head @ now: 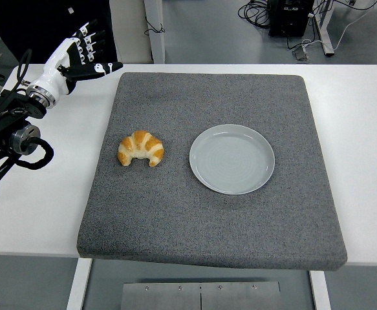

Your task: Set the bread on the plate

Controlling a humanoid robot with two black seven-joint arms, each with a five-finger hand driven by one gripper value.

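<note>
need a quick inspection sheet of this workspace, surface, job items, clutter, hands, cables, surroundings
surface: white table with a grey felt-like square mat laid on it
job's things: golden-brown croissant lying on the mat, left of the round pale grey plate, apart from it; plate holds nothing
clutter: nothing seen
robot hands: white-and-black left robot hand raised over the table's far left corner, fingers spread, holding nothing; right robot hand not in view
cables: black cable loop on the left arm; black cables on the floor beyond the table
surroundings: grey floor, a dark box and a white table leg behind
</note>
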